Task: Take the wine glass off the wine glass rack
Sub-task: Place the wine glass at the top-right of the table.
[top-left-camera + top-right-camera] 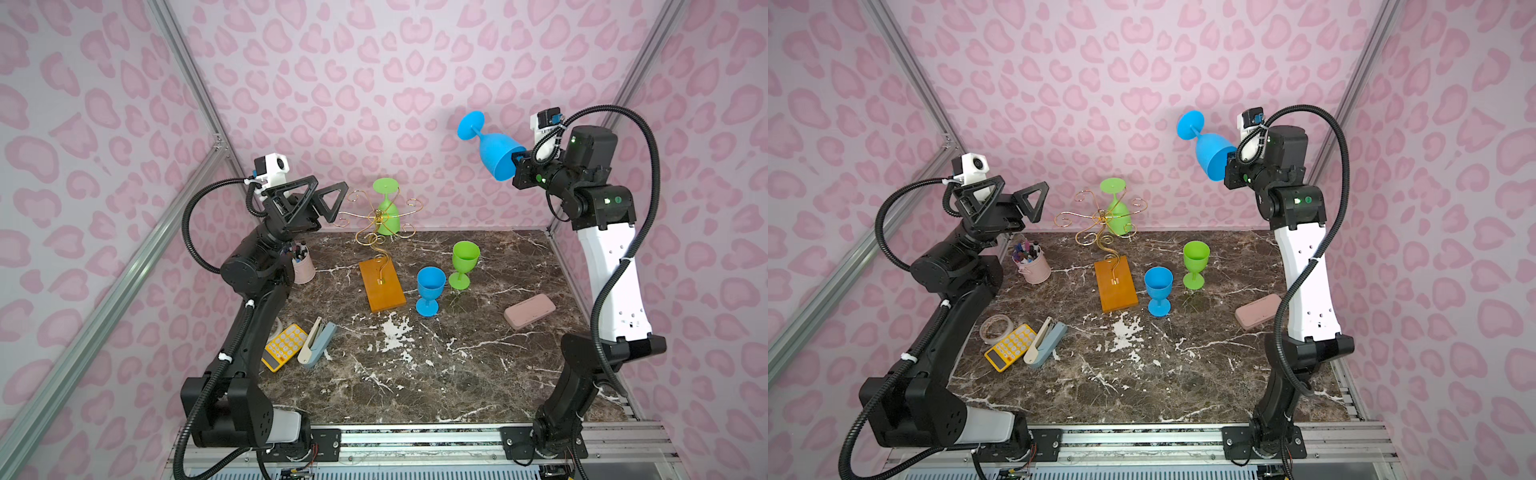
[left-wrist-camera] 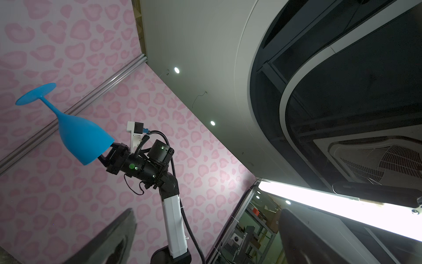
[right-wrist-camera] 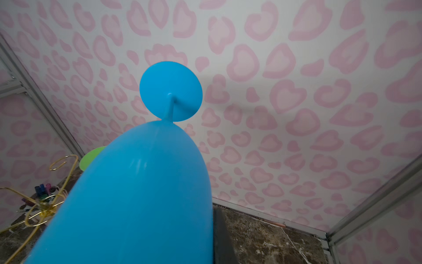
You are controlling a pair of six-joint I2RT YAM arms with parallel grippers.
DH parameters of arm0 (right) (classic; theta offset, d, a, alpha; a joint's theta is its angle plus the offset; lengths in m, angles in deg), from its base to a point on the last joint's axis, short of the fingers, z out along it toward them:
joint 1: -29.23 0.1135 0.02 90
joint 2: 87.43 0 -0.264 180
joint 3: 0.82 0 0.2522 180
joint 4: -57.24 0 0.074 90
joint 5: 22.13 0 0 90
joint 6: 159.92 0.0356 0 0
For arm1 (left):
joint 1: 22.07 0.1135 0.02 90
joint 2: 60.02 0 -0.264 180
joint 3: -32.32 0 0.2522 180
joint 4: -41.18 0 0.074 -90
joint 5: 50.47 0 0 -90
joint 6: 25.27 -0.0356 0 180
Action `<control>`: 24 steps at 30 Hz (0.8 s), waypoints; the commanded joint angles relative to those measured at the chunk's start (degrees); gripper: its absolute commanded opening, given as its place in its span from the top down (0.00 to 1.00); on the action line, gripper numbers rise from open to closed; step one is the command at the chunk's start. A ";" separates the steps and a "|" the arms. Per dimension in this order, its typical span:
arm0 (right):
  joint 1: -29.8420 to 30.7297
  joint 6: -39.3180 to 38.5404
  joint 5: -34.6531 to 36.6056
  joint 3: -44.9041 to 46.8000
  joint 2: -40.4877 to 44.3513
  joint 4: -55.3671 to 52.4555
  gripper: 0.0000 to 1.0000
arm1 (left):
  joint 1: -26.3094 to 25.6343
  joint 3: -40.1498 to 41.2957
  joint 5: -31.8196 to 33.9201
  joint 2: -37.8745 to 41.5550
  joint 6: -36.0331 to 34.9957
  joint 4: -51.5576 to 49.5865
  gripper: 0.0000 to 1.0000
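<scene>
The wine glass rack (image 1: 376, 220) is gold wire on an orange wooden base (image 1: 382, 291), at the table's back middle. A green wine glass (image 1: 387, 208) hangs upside down on it. My right gripper (image 1: 517, 164) is raised high to the right of the rack and is shut on the rim of a blue wine glass (image 1: 494, 151), which is held tilted with its foot up, clear of the rack. In the right wrist view this blue wine glass (image 3: 141, 194) hides most of the gripper (image 3: 212, 246). My left gripper (image 1: 330, 185) is open and empty, just left of the rack's arms.
A blue glass (image 1: 430, 291) and a green glass (image 1: 464, 264) stand upright right of the base. A pink case (image 1: 530, 311) lies at the right. A pen cup (image 1: 303, 268), a yellow calculator (image 1: 286, 347), a stapler (image 1: 318, 343) and a tape roll (image 1: 995, 328) are at the left.
</scene>
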 commanded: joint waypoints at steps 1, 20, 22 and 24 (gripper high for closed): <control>-0.93 -0.50 1.79 -3.30 -4.26 -5.85 1.00 | 0.85 -0.83 -3.03 1.22 2.22 -2.97 0.02; -5.00 -0.35 7.22 -7.78 -18.56 -25.15 1.00 | 7.73 -2.12 -9.13 12.55 -39.69 -42.48 0.02; -5.39 -0.39 8.73 -7.81 -19.43 -26.37 1.00 | 7.91 -2.11 -8.91 13.66 -44.13 -46.61 0.02; -5.56 -0.59 9.53 -7.78 -20.46 -27.81 1.00 | 8.25 -2.24 -8.87 14.48 -47.34 -49.62 0.02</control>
